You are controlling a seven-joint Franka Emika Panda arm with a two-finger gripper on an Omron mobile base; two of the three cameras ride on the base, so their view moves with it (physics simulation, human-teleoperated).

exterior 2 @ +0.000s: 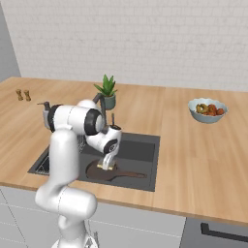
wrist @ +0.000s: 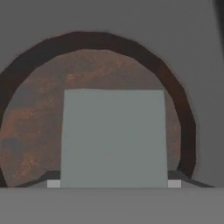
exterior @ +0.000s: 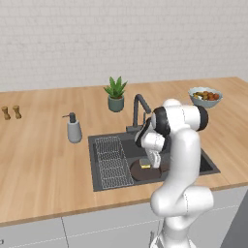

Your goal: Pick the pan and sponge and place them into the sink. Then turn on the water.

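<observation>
Hand view: sponge [wrist: 113, 138] clamped betw. finger tips [wrist: 53, 183] over pan [wrist: 35, 131] in sink [exterior: 206, 164]; should be released low w/ fingers spread, then lifted straight.

I see my arm [exterior: 181, 160] bent forward and down, the wrist pointing straight below. My gripper [wrist: 113, 183] has its fingers [wrist: 53, 183] closed around the sponge [wrist: 113, 138].

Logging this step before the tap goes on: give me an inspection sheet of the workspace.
Surface: wooden counter.
Job's things: pan lies in the sink; sponge sits over the pan, between the fingertips; faucet shows no water.
Clutter: soap dispenser, potted plant, fruit bowl, two shakers.
Grippers: gripper closed around the sponge, low over the pan.
Cables: nothing seen.
Surroundings: white brick wall.
</observation>
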